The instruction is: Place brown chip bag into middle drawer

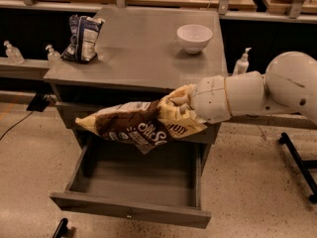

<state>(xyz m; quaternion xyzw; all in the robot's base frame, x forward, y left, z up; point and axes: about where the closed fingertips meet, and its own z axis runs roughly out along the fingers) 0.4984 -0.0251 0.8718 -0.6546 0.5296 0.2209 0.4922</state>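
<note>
Hanging bag may miss drawer

Gripper [184, 107] is clamped on the yellow end of brown chip bag [133, 127]. Bag sticks out sideways from it, above & apart from the open middle drawer [130, 211] below. Risk, imo: long bag snags drawer's side wall on release, w/ far end draping outside.

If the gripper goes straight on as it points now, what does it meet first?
The gripper, shut on the brown chip bag before the cabinet, points picture-left; beyond the bag, the way looks free, depth unclear.
</note>
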